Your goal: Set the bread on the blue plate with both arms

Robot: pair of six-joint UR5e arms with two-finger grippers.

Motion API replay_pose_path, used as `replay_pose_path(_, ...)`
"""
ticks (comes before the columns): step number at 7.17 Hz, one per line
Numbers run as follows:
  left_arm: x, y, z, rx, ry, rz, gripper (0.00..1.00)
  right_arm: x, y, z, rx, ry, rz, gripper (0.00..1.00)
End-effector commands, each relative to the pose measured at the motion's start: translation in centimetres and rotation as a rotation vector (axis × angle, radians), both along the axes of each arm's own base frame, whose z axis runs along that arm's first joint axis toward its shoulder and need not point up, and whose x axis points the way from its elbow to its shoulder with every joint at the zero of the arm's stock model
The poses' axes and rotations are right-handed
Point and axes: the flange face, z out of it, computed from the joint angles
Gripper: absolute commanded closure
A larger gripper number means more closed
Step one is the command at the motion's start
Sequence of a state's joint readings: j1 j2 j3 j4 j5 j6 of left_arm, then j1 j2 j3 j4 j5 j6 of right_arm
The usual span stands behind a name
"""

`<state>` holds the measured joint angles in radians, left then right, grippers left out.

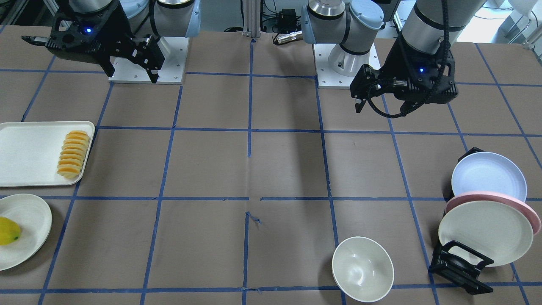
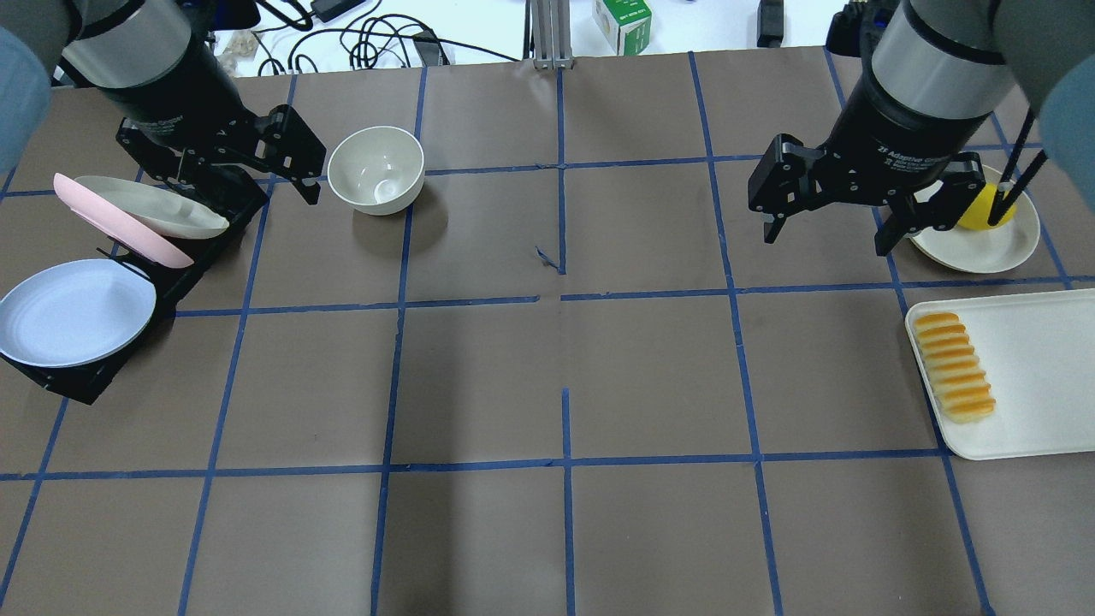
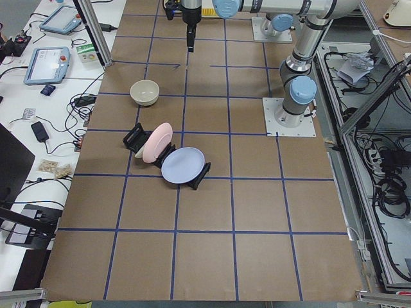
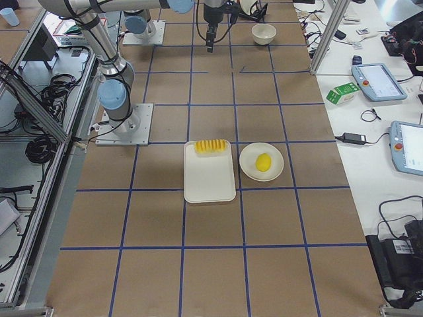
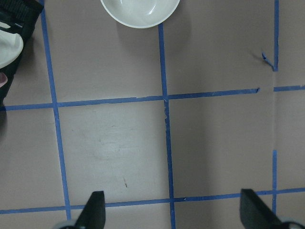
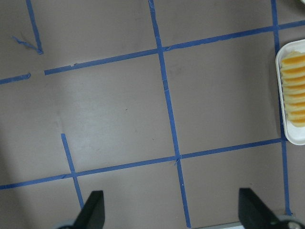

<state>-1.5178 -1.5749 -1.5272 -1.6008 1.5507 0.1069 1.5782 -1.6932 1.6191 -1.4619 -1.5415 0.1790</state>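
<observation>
The bread (image 1: 73, 153) lies along the inner edge of a white tray (image 1: 29, 154). It also shows in the overhead view (image 2: 954, 366) and at the right edge of the right wrist view (image 6: 296, 93). The blue plate (image 1: 489, 176) leans in a black rack (image 1: 461, 264), as the overhead view (image 2: 73, 312) also shows. My left gripper (image 2: 248, 184) hangs open and empty above bare table, to the side of the rack, its fingers wide apart in its wrist view (image 5: 174, 212). My right gripper (image 2: 825, 235) hangs open and empty, high over the table and short of the tray; its wrist view (image 6: 171, 212) shows this too.
A pink plate (image 1: 529, 209) and a cream plate (image 1: 485, 231) stand in the same rack. A white bowl (image 2: 376, 168) sits on the table. A yellow mango-like fruit (image 2: 984, 205) lies on a cream plate (image 2: 984, 248) beyond the tray.
</observation>
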Motion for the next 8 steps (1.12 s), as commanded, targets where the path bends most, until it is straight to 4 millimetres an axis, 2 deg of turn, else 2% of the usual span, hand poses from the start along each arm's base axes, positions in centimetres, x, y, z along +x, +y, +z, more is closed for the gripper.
replay_pose_path(1,-0.1,0.0,0.2,-0.004,0.001,0.005,0.00,0.0,0.1,0.0,-0.001,-0.001,0.001,0.00)
replay_pose_path(4,0.3,0.0,0.1,-0.015,-0.001,0.012,0.00,0.1,0.1,0.1,-0.005,-0.013,0.021,0.00)
replay_pose_path(5,3.9,-0.7,0.9,-0.033,-0.005,0.082,0.00,0.0,0.1,0.0,-0.002,-0.002,0.027,0.00)
replay_pose_path(6,10.4,-1.0,1.6,-0.047,-0.006,0.204,0.00,-0.3,-0.2,0.0,-0.005,0.001,0.024,0.00)
replay_pose_path(7,17.8,-0.3,1.2,-0.036,-0.014,0.336,0.00,-1.7,-1.0,-0.6,0.002,-0.002,0.027,0.00)
replay_pose_path(8,25.3,0.8,-0.7,0.000,-0.005,0.482,0.00,-5.5,-1.9,-2.2,0.031,-0.006,0.017,0.00)
